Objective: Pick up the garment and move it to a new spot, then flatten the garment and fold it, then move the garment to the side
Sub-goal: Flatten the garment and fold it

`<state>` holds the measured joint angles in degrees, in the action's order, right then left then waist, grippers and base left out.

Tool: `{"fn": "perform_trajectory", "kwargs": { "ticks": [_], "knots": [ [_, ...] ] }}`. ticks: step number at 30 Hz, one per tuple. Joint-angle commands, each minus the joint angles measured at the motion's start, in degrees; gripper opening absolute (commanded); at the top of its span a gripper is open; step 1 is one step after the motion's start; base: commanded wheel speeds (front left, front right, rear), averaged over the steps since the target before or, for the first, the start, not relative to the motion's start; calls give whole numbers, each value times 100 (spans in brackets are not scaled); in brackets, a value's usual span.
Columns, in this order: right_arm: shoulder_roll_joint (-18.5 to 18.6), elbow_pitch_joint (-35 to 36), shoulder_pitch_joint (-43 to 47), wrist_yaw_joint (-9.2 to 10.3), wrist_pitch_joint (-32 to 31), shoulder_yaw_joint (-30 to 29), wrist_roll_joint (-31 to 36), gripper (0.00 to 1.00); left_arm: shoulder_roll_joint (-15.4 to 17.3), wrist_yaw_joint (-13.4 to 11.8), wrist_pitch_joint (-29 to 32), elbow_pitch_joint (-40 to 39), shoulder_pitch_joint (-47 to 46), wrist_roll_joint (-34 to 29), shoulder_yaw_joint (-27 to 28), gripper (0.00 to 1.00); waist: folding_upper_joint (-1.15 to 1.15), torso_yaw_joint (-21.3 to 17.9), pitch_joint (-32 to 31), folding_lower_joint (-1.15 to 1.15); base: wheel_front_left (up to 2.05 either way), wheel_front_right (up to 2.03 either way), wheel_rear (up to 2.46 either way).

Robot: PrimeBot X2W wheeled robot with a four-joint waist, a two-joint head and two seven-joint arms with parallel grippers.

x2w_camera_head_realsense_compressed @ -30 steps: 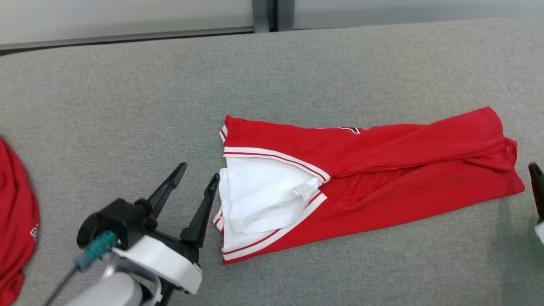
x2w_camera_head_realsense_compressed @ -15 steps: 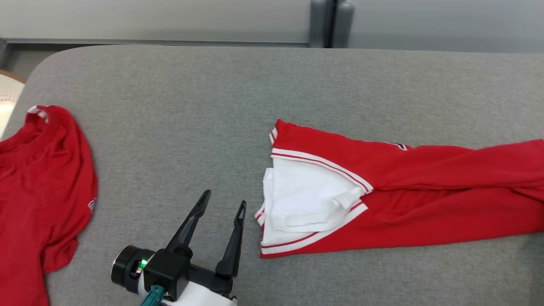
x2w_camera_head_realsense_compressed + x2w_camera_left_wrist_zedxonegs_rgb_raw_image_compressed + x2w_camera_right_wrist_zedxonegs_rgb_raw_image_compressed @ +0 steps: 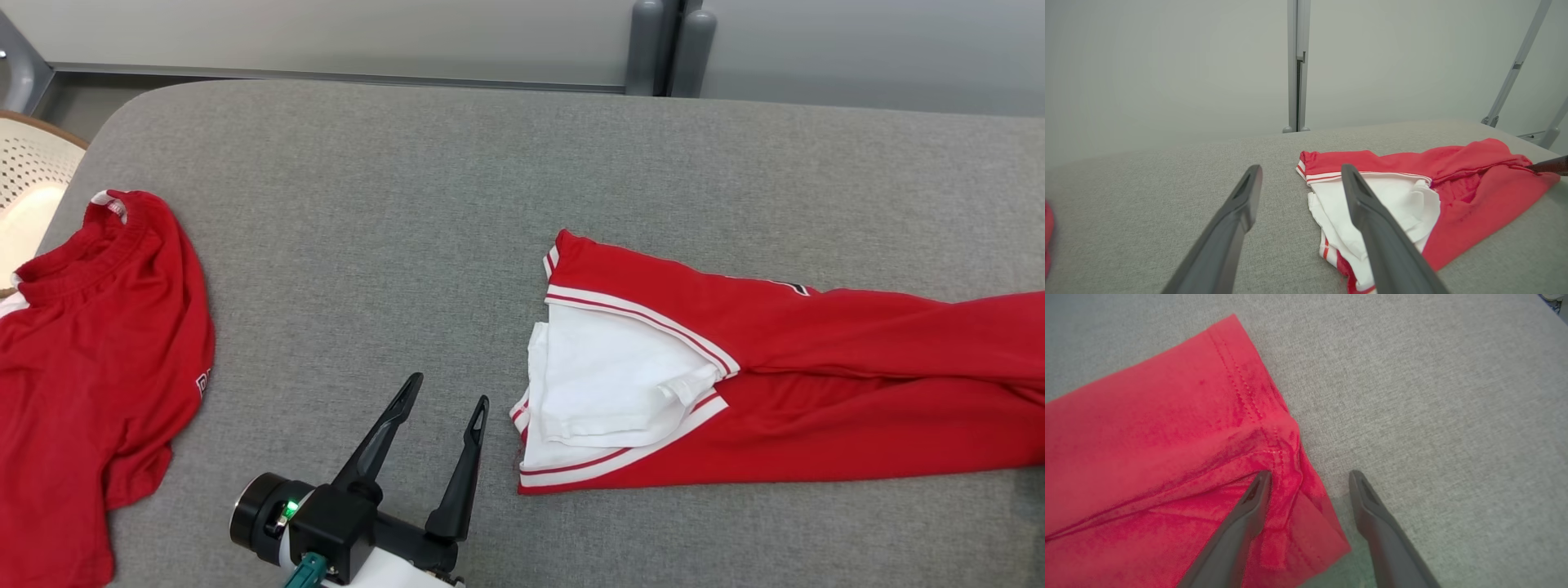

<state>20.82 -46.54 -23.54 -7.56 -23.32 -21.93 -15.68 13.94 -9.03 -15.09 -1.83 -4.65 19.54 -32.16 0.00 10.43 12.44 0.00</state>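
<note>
Looking half done imo: garment (image 3: pixel 816 384) lies folded into long strip, centre-right on grey pad (image 3: pixel 367 204); left gripper (image 3: pixel 450 389) open just left of it, right gripper (image 3: pixel 1310 473) open astride right hem. Remaining: cross fold, move aside.

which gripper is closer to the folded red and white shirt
Right. The right gripper straddles the hem corner of the folded shirt, one finger over the fabric. The left gripper sits off its sleeve end, with bare grey surface between.

Red garment (image 3: pixel 816 384) with white sleeve (image 3: pixel 604 384) and red-and-white striped trim (image 3: pixel 637 314); grey surface (image 3: pixel 367 245); red shorts (image 3: pixel 82 367); black left pincer (image 3: pixel 448 389).
</note>
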Motion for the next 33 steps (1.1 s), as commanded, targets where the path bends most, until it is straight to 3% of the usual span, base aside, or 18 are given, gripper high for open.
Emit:
{"fn": "perform_trajectory", "kwargs": {
  "ticks": [1, 7, 19, 26, 33],
  "knots": [
    [-175, -159, 172, 15, -183, 8, 86, 0, -10, 62, -7, 26, 54, -68, 65, 100, 0, -41, 3, 0, 0, 0, 0],
    [-104, 185, 174, 16, -2, -2, 56, 0, -132, 259, -7, 106, 97, -244, 245, 100, 0, -236, -32, 0, 0, 0, 0],
    [695, 1268, -27, 14, 146, 115, 500, 0, -277, 503, -6, 97, 174, -502, 561, 100, 0, -872, -79, 0, 0, 0, 0],
    [383, 2701, -80, 13, -152, 778, 667, 0, -360, 605, -7, 158, 189, -600, 667, 100, 0, -1128, -200, 0, 0, 0, 0],
    [-47, 4172, 378, 13, -421, 1298, 718, 0, -457, 660, -6, 230, 267, -655, 732, 100, 0, -1091, -423, 0, 0, 0, 0]
  ]
}}
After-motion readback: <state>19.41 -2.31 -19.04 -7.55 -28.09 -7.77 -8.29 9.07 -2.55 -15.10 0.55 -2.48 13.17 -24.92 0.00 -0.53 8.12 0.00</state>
